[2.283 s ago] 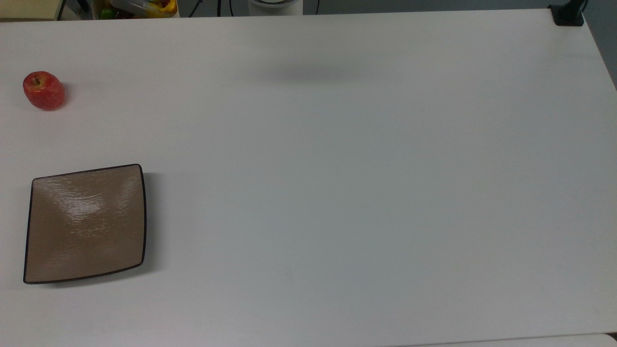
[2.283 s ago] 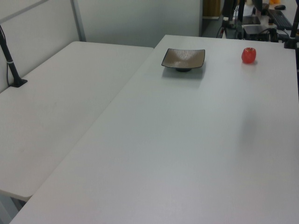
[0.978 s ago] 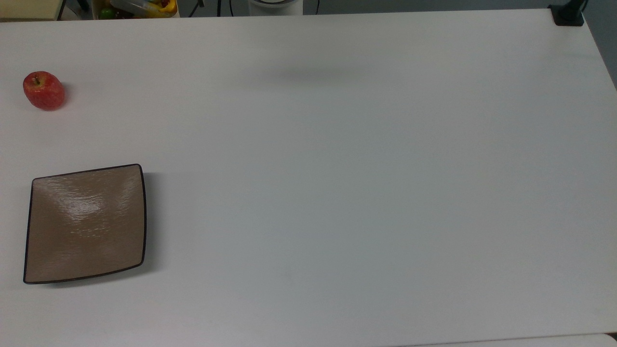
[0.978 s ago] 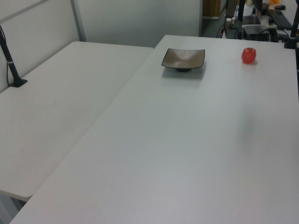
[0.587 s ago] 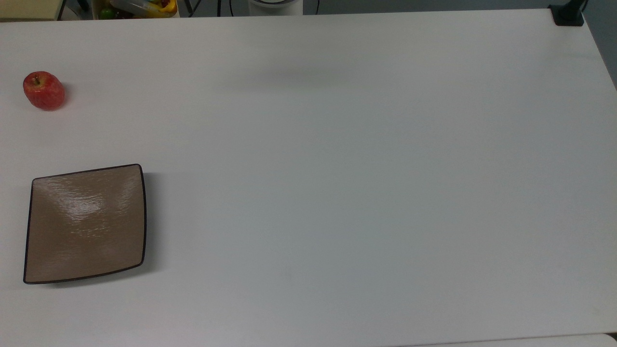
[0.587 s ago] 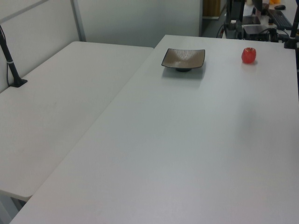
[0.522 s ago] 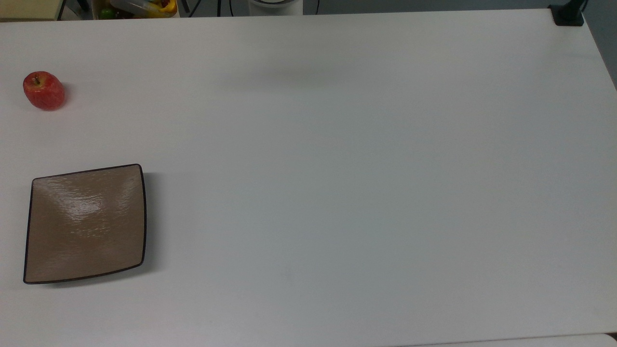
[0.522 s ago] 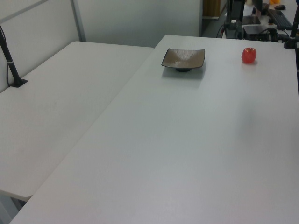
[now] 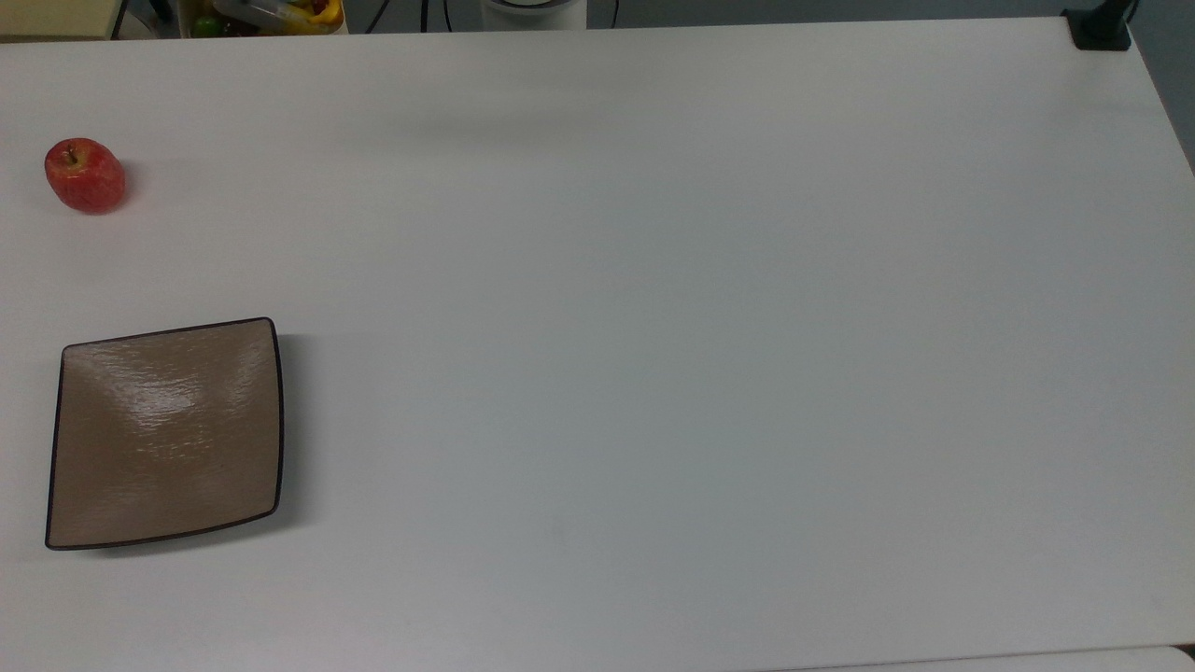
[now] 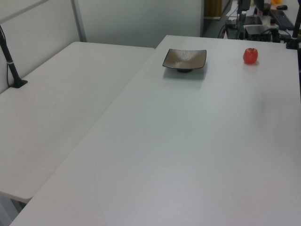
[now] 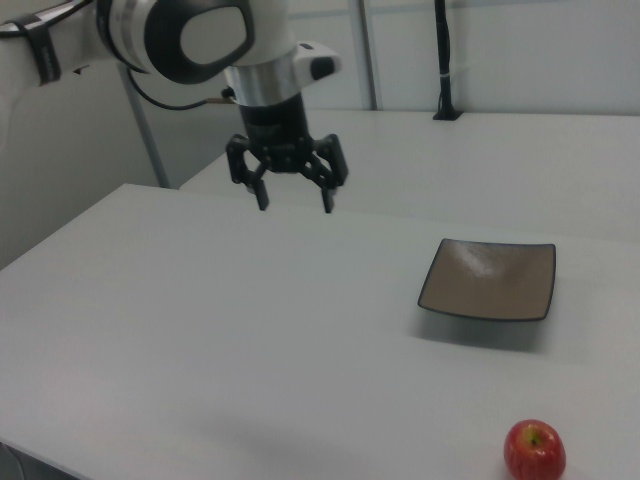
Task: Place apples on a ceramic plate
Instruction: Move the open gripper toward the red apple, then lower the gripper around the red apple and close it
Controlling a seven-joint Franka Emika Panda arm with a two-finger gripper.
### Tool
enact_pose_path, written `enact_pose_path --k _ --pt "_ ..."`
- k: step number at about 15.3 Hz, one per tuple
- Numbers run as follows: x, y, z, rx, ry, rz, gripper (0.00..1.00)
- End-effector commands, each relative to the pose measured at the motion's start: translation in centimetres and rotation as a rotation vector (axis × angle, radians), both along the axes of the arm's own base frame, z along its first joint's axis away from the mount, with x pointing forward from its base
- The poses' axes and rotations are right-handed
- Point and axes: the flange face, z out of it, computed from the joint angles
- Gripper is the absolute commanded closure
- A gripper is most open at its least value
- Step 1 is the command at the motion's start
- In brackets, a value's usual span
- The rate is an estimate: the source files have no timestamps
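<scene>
A wide white table (image 9: 653, 327) takes up nearly the whole top view. In the upper left of the frame sits a small red apple (image 9: 84, 175), upright, with a yellow-green patch around its short dark stem. Lower down, in the lower left of the frame, lies a square tan-brown plate (image 9: 166, 434) with a thin dark rim and a glossy sheen. The apple and the plate are well apart, with bare tabletop between them, and nothing lies on the plate. A black clamp (image 9: 1100, 28) sits at the table's upper right corner, and a container of colourful items (image 9: 271, 14) shows past the table's edge at the upper left.

In the left view, the plate (image 10: 185, 59) is in the upper middle of the frame and the apple (image 10: 250, 55) in the upper right, both resting on the table (image 10: 188, 150). A second white table (image 10: 47, 113) adjoins it on the left side of the frame.

In the right view, the apple (image 11: 534, 450) is at the lower right of the frame and the plate (image 11: 489, 279) in the middle right. The robot arm (image 11: 190, 40), white with a black wrist, reaches in from the upper left of the frame. Its gripper (image 11: 294, 204) hangs in the air above the table (image 11: 230, 340), pointing down, with its two black fingers spread apart and nothing between them. The gripper is well apart from both the plate and the apple.
</scene>
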Motion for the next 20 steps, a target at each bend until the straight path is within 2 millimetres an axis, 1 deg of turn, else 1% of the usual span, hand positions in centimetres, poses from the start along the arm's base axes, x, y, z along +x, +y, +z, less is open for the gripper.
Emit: enact_pose_path --k 1,2,4,5,8,9,12,15,16,18,20 --pt "-1.3 -6.6 -0.5 -0.024 -0.024 0.011 0.0" --pt "-1.1 -8.2 -1.2 -0.037 -0.038 -0.001 0.0" --pt "-0.8 -11.3 -3.2 -0.058 -0.043 -0.025 0.0" --pt "-0.7 -12.5 -4.0 -0.072 -0.05 -0.019 0.0" --pt "-0.9 -16.4 -7.5 -0.107 -0.056 -0.026 0.0" --pt "-1.0 -17.3 -8.8 -0.117 -0.054 -0.016 0.0" --pt "-0.4 -19.6 -12.9 -0.146 -0.023 0.023 0.0" --pt "0.5 -21.3 -16.7 -0.174 0.001 0.036 0.0" --pt "0.4 -22.2 -18.0 -0.184 0.007 0.035 0.0" --pt "0.5 -23.0 -20.2 -0.205 0.009 0.047 0.0" --pt "0.7 -23.7 -22.0 -0.22 0.017 0.057 0.0"
